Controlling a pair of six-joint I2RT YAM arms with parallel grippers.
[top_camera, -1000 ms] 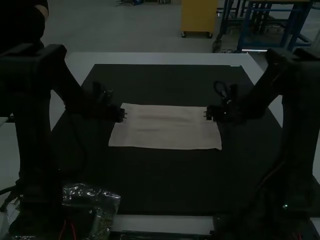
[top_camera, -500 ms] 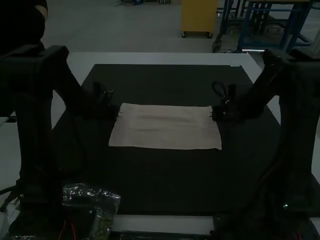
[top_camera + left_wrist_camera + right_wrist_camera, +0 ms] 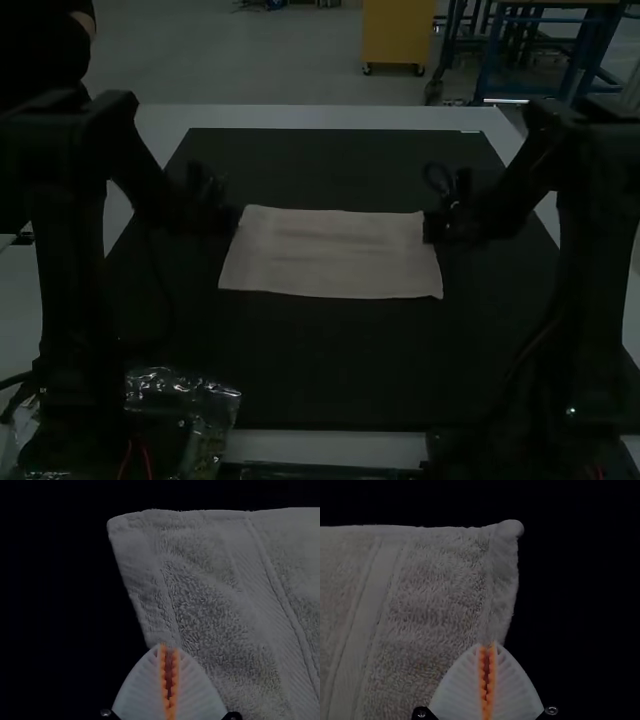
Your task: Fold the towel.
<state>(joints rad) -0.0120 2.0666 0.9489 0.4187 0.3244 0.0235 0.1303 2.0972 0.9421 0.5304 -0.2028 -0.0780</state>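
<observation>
Matte-black jointed arms [image 3: 68,220], white ribbed fingers [image 3: 137,692], toothed orange pads [image 3: 162,672]

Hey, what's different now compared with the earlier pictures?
The left gripper has moved left and the right gripper right, to the opposite short edges of the towel. Both are now shut, seemingly pinching those edges. The towel's near left corner has shifted slightly forward; the rest still lies flat.

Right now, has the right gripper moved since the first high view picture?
Yes. In the high view, the right gripper has shifted slightly outward, toward the right-hand edge of the dark mat.
</observation>
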